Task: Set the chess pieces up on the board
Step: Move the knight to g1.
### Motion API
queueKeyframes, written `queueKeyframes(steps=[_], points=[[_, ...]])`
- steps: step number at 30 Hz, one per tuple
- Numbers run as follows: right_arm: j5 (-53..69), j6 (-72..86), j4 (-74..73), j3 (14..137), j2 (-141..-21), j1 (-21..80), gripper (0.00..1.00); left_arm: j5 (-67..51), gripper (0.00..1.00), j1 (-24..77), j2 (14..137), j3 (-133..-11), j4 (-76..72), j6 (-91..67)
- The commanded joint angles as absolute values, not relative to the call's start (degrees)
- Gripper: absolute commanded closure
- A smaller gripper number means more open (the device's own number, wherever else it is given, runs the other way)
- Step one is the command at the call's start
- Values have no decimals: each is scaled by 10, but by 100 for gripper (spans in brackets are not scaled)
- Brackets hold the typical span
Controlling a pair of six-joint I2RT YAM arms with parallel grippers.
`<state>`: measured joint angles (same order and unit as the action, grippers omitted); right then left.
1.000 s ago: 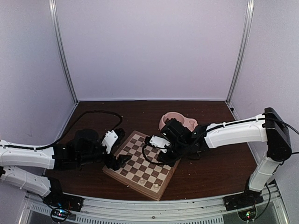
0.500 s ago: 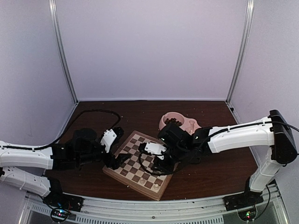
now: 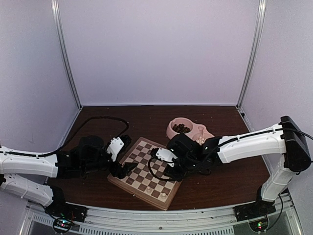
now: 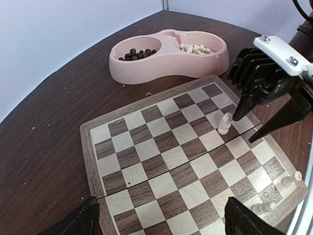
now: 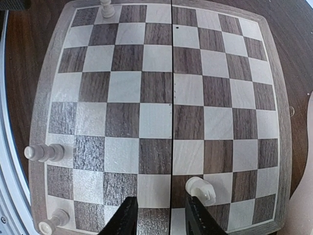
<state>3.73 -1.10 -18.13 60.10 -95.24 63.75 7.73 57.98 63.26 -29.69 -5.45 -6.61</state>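
Note:
The board point(image 3: 142, 157) lies between my arms, also seen from the left wrist point(image 4: 146, 147) and the right wrist point(image 5: 156, 88). My right gripper point(image 5: 159, 221) hovers open low over its near right part, with nothing between the fingers. A cream chess piece point(image 5: 200, 190) stands just beyond the right finger, and it shows from the left wrist point(image 4: 225, 123) beside that gripper point(image 4: 244, 128). Three more cream pieces stand on the board's edge rows point(image 5: 44, 152) point(image 5: 54, 221) point(image 5: 106, 9). My left gripper point(image 4: 164, 226) is wide open over the board's left edge point(image 3: 124, 169).
A pink double bowl point(image 4: 161, 66) sits behind the board, with dark pieces point(image 4: 137, 51) in one half and cream pieces point(image 4: 193, 48) in the other. It appears at the back right from above point(image 3: 172, 133). Dark tabletop surrounds the board.
My right gripper has come toward the board's near side, opened, and let go of the cream piece, which now stands on a square. The left arm has barely moved.

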Motion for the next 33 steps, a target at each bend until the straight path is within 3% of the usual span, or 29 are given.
queueKeyframes(steps=[1,12,29,33], points=[[-20,0,-150,587,-929,629,62,79,11,582,623,-311,-68,-59],[-3,0,-134,582,-947,598,59,78,11,582,580,-305,-61,-62],[58,0,-145,591,-959,596,91,81,11,582,585,-309,-54,-60],[98,0,-133,580,-937,596,93,82,11,582,588,-310,-55,-60]])
